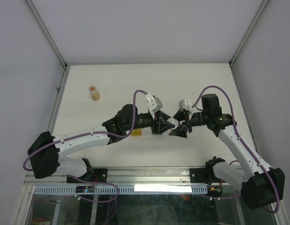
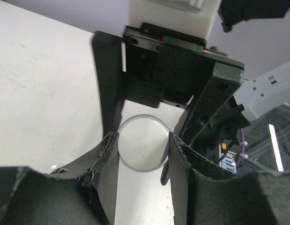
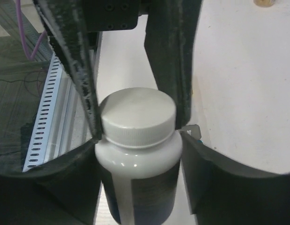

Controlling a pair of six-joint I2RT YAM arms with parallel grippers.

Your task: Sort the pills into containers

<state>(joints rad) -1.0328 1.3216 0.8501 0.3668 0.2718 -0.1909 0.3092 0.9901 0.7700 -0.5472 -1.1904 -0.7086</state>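
Observation:
A white pill bottle with a dark label is held in the air between both grippers. My right gripper is opening around the bottle's body. My left gripper is shut on its white ribbed cap, with its fingers on either side of the cap in the right wrist view. Of the containers, only a yellow bit shows under my left arm. A grey lid flap with a teal edge shows beside the bottle. No loose pills are in view.
A small orange vial stands at the far left of the white table, and it also shows in the right wrist view. Walls enclose the table's left, right and back. A metal rail runs along the near edge.

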